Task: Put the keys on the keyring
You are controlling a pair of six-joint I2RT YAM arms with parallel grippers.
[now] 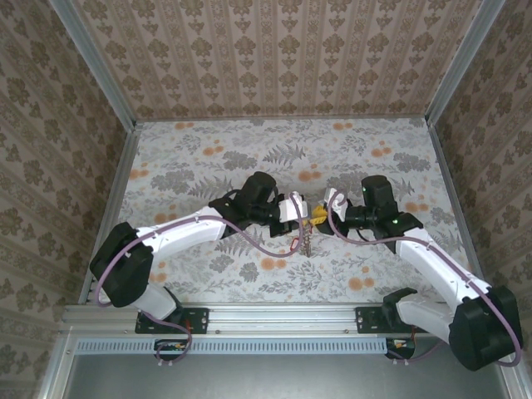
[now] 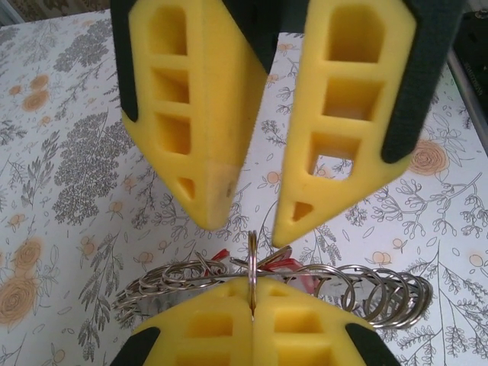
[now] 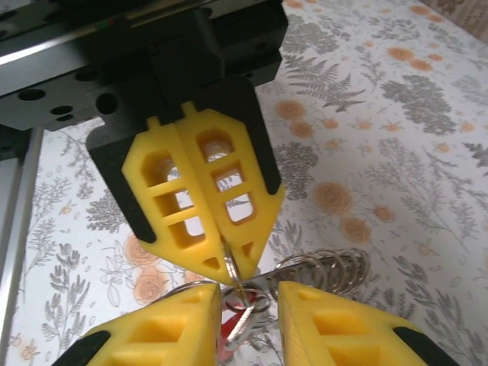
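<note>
Top external view: my two arms meet over the middle of a tabletop covered in a pale floral print of grey ferns and orange blooms. Walls papered in a beige damask pattern close it in at the left, right and far sides. Grey metal posts run up the corners and a metal rail crosses the near edge, where my bases are bolted.

My left gripper is closed, its yellow fingertips pressed flat together on a thin metal ring that stands on edge between them. That ring belongs to the keyring, whose silvery loops fan out to left and right just past my fingertips, above the tabletop. My right gripper faces it tip to tip from the right. Its jaws stand a little apart and clamp nothing, with the pinched ring reaching into the gap.

The keys show as glossy red tags wedged among the loops. Their metal blades are lost in the tangle, and I cannot count them. From above, the bundle is a small dark smudge between the grippers. In both wrist views my own fingers are cut off by the lower edge and hide the near part of the keyring. I cannot tell whether it touches the tabletop.
</note>
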